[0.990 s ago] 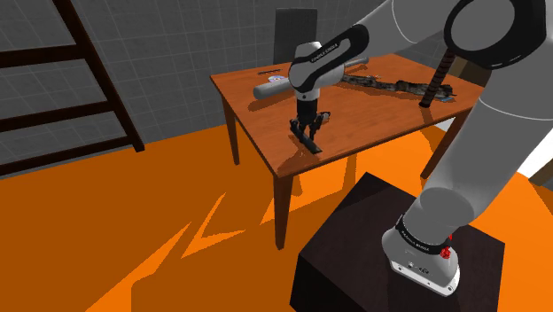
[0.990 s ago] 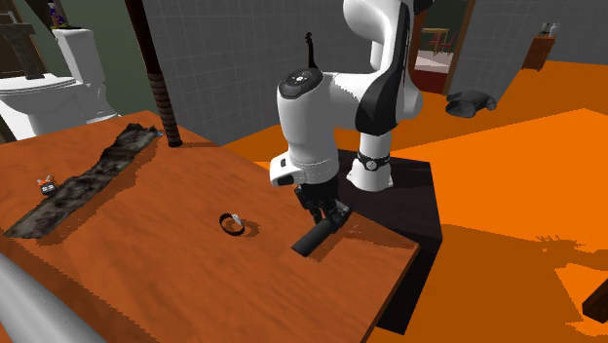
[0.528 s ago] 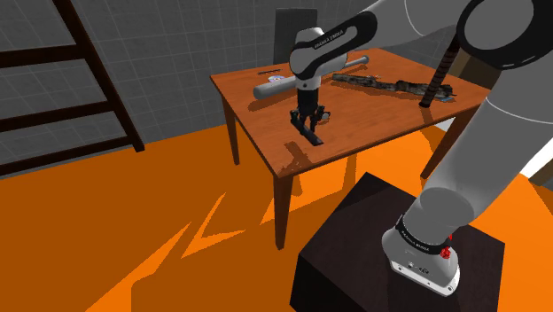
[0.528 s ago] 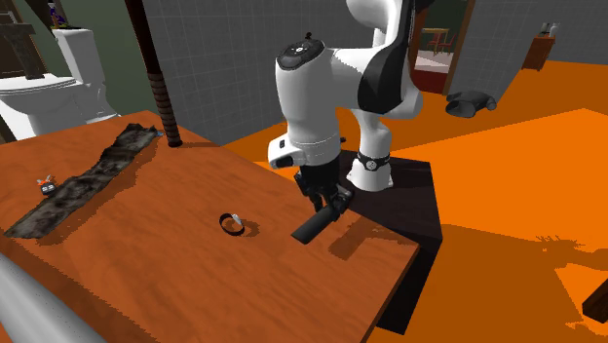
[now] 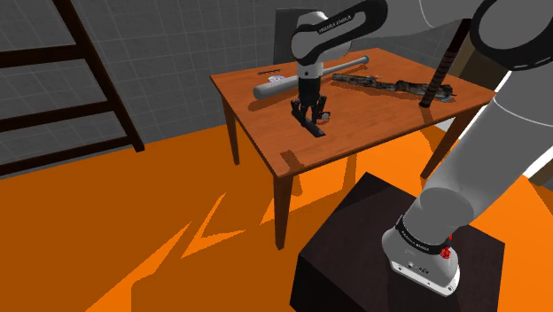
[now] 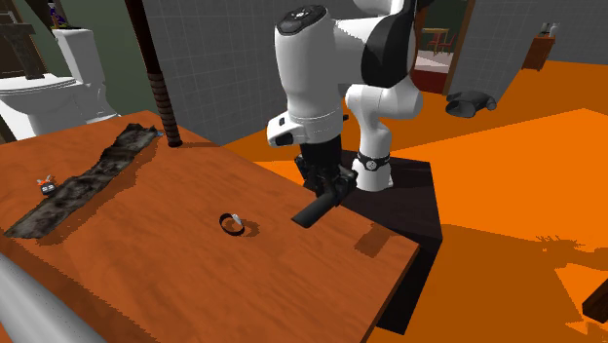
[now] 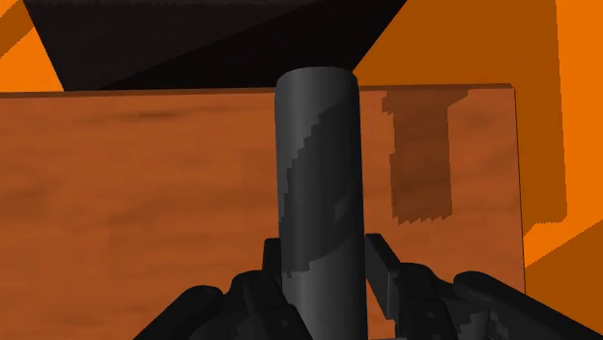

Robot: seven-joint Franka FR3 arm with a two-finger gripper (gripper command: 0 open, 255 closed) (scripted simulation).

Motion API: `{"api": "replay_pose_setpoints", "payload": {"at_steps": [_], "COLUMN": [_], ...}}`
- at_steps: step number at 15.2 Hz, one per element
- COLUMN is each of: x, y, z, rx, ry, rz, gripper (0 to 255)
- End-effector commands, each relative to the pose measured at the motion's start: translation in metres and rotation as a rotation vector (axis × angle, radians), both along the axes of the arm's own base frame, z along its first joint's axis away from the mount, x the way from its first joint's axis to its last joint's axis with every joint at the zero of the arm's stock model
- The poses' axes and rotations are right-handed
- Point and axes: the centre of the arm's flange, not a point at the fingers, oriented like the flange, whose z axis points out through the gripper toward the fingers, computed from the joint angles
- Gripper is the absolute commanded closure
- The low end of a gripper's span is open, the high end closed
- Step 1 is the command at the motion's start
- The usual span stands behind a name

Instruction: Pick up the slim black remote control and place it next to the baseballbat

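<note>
Lifted the remote (image 5: 314, 127) higher off the surface (image 5: 257, 120), clasped in the claw (image 5: 309, 113). Raised both nearly straight up. Left its shadow (image 6: 373, 241) farther apart from it now.

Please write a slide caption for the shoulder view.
The hand holds the black remote above the brown table, near the grey bat.

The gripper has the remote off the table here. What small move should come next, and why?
Probably carry the remote level toward the bat, then lower it alongside. The gripper is shut on the remote, which hangs clear of the table with its shadow apart below it. The bat lies farther back on the table, so level travel comes first.
</note>
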Motion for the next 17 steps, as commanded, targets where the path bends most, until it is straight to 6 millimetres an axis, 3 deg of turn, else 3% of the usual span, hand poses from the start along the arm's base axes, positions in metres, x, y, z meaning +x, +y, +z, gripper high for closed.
{"api": "replay_pose_setpoints", "payload": {"at_steps": [1, 8, 17], "x": [0.0, 0.0, 0.06], "y": [-0.001, -0.001, -0.104], "z": [0.011, 0.047, 0.047], "rx": [0.0, 0.0, 0.0], "ry": [0.0, 0.0, 0.0], "rz": [0.0, 0.0, 0.0], "gripper": [255, 255, 255]}}
